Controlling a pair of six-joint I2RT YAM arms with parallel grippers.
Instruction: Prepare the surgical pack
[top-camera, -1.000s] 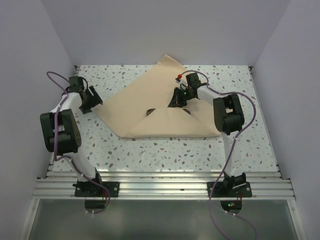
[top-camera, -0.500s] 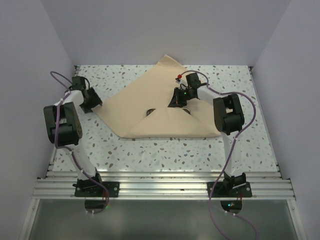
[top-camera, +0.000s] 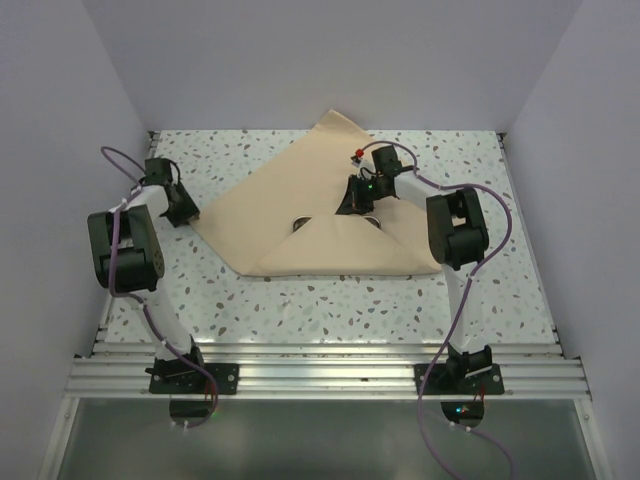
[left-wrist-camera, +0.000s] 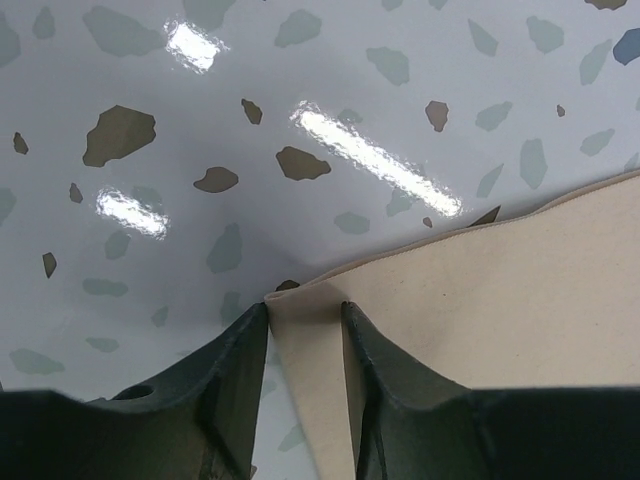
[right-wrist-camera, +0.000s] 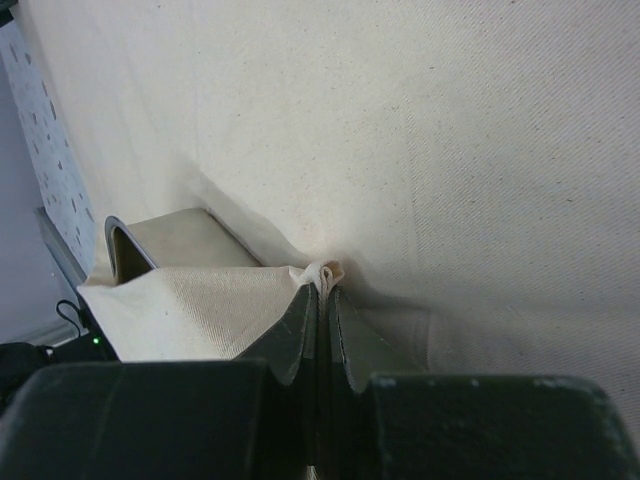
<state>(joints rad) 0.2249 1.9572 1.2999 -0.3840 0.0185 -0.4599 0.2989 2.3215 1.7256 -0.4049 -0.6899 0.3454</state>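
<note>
Left claw (left-wrist-camera: 305, 312) is down low at the left corner of the tan sheet (top-camera: 300, 195). Its fingers are parted, one on each side of the corner's tip, and that tip lies flat on the speckled surface (top-camera: 330, 300), not yet clamped. Over at the middle, the right claw (right-wrist-camera: 322, 285) is closed tight, with a small bunch of cloth pinched at its tips. The sheet lies across the far middle of the surface, with one corner pointing at the back wall. Its near flap is folded up into a triangle that peaks right at that right claw. Slivers of the steel tray (top-camera: 298, 223) peek out under the flap's edges on both sides of the peak.
</note>
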